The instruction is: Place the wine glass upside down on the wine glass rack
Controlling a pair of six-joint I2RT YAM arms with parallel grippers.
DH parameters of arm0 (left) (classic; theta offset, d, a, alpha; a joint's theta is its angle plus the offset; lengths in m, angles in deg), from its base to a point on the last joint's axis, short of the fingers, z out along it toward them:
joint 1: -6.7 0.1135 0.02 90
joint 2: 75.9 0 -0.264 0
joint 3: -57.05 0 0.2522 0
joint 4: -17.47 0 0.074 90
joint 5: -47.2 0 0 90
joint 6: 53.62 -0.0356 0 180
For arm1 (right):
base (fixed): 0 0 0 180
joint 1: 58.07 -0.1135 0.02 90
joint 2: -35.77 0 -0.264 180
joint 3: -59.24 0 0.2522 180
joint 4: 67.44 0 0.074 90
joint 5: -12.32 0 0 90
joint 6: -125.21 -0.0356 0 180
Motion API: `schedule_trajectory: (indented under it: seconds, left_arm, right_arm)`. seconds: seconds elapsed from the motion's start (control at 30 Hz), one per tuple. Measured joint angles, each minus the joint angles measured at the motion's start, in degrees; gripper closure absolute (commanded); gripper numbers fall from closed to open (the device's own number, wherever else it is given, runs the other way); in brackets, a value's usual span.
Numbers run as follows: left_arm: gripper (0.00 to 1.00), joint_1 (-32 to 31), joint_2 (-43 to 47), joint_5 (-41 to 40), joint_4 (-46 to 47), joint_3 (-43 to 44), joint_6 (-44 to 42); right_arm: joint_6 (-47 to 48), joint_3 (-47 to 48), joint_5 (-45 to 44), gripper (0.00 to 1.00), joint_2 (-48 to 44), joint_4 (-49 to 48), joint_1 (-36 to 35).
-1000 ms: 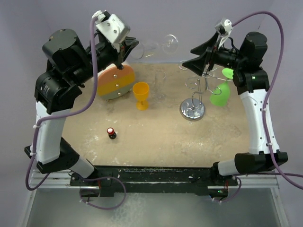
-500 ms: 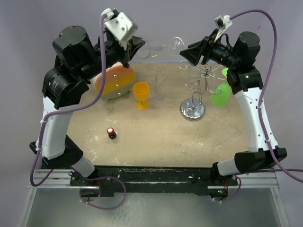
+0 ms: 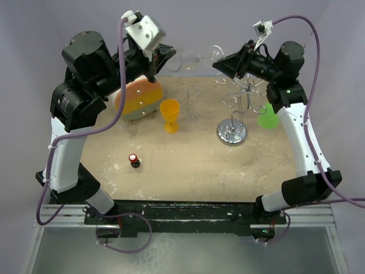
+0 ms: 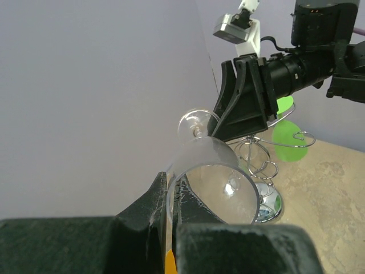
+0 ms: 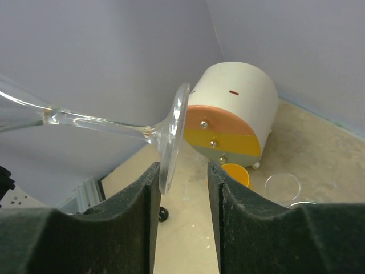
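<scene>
Two arms rise from the near edge of the sandy table (image 3: 199, 171), and nearest their bases stands a small red-capped bottle (image 3: 133, 160). Farther in, an orange goblet (image 3: 170, 115) stands upright with a clear glass (image 3: 191, 105) just to its right, and a cream drum with an orange, yellow and grey striped face (image 3: 140, 100) lies on its side to the left. Right of these the wine glass rack (image 3: 238, 111) stands on its round chrome base, its looped wire arms spread at the top. A green glass (image 3: 266, 117) sits close against its right side; whether it hangs from a loop I cannot tell. Farthest back, above the table's rear edge, the wine glass (image 3: 193, 59) lies roughly level in the air between the two arms, left of the rack's loops and apart from them. The left jaws are pressed onto the wall of its bowl near the rim, and the stem and foot point toward the right arm. The right jaws are spread, one finger on each side of the foot's edge — neither visibly touching it.
</scene>
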Motion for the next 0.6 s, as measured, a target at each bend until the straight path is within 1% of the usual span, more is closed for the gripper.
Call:
schedule_trajectory:
  seconds: [0.1, 0.3, 0.37, 0.53, 0.6]
  left_arm:
    - [1.0, 0.0, 0.0, 0.3, -0.1, 0.0, 0.0]
    - [1.0, 0.0, -0.2, 0.9, -0.4, -0.3, 0.0]
    - [1.0, 0.0, -0.2, 0.9, -0.4, -0.3, 0.0]
    - [1.0, 0.1, -0.2, 1.1, -0.3, -0.4, 0.0]
    - [1.0, 0.1, -0.2, 1.1, -0.2, -0.5, 0.0]
  right_arm:
    - [-1.9, -0.4, 0.9, 0.66, 1.1, -1.2, 0.0]
    - [-3.8, -0.8, 1.3, 0.66, 1.1, -3.0, 0.0]
    - [-4.3, -0.9, 1.4, 0.7, 1.1, -3.4, 0.0]
    - [-5.2, -0.9, 1.6, 0.89, 1.0, -4.1, -0.1]
    - [-5.5, -0.9, 1.7, 1.0, 0.9, -4.2, -0.1]
